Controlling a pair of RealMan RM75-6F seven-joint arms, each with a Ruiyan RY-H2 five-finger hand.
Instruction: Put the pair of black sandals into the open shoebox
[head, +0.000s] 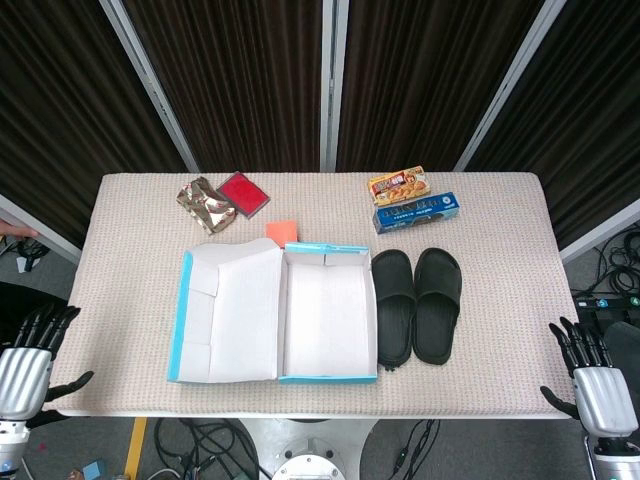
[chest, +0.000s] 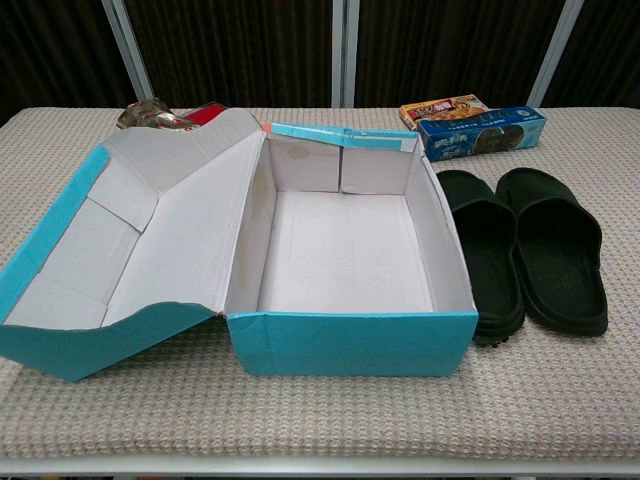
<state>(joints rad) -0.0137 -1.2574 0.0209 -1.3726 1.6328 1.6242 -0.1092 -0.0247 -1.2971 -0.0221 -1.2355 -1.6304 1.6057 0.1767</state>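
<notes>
- Sandals (head: 417, 305) side by side on surface (head: 500, 250), just right of open shoebox (head: 327, 312).
- Left hand (head: 25, 375) and right hand (head: 600, 390) well apart from them, fingers spread, empty.

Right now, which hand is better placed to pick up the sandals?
The right hand. The black sandals lie right of the shoebox, on its side of the table; the left hand would have to cross the box.

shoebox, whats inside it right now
Nothing: the shoebox shows only its bare white floor and walls. Both sandals lie on the table beside it. The near wall hides only a thin strip of floor in the chest view.
</notes>
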